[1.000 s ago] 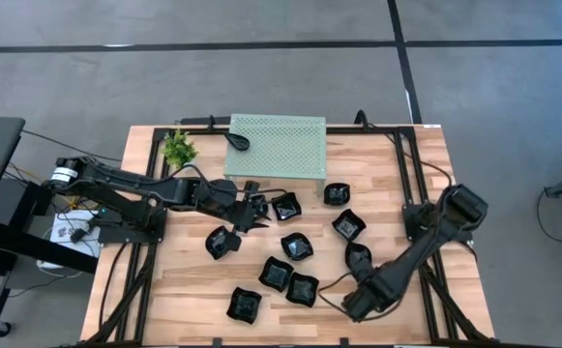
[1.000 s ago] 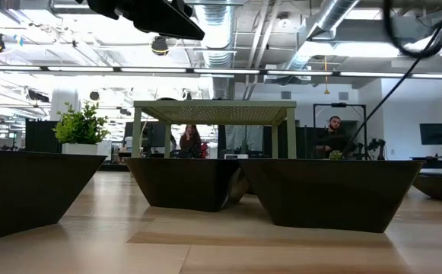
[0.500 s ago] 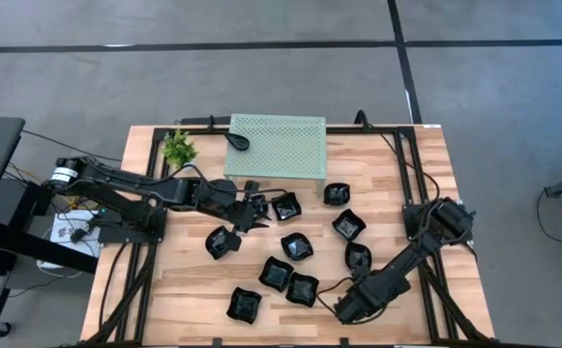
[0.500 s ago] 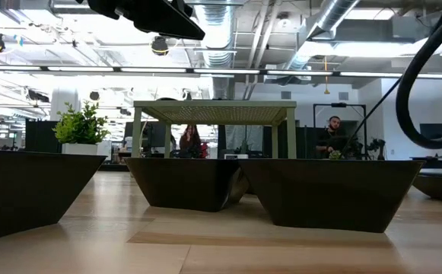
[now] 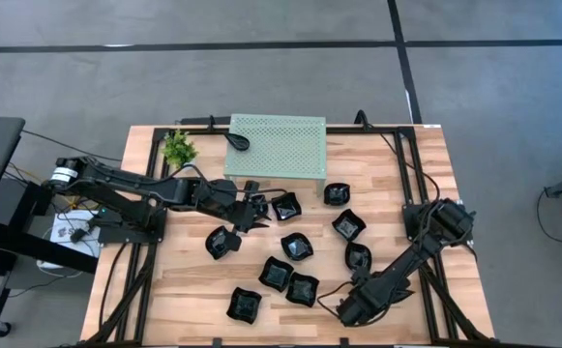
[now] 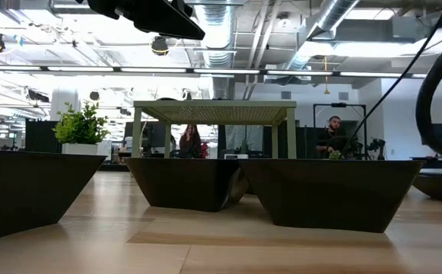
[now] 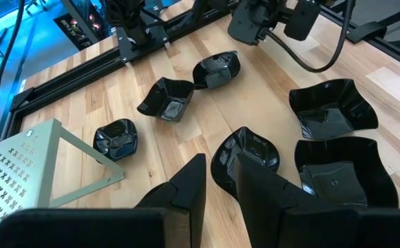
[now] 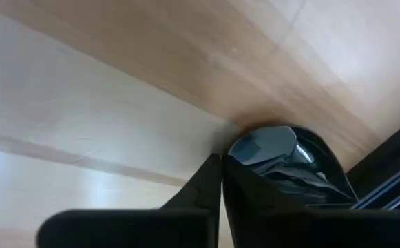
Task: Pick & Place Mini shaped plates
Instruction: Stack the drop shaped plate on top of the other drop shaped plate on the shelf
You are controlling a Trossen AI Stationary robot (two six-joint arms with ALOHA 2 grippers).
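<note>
Starting at the left of the overhead picture, the left arm stretches from the table's left edge toward the middle, its left claw [image 5: 252,215] hanging over the scattered black plates, between the dish [image 5: 222,242] at lower left of it and the square dish [image 5: 285,205] just to its right. From its own camera the two fingers [image 7: 189,186] stand a narrow gap apart with nothing between them, so it looks released and simply lined up above a plate [image 7: 246,153], probably choosing its next pick. Behind it, in the upper middle of the frame, the green mesh rack [image 5: 276,145] stands as the likely drop spot, with one small dark spoon [image 5: 239,141] already on its left end and a little plant [image 5: 178,147] beside it. Most plates [image 5: 291,263] lie loose on the wood in the centre, not yet moved. At the lower right, the right arm folds down low, its right claw [image 5: 350,309] near the front edge of the table. Its fingers are clenched tight together, and its camera shows a glossy black plate [image 8: 282,155] touching the fingertips [image 8: 217,180]; whether it is truly gripped I cannot tell.
</note>
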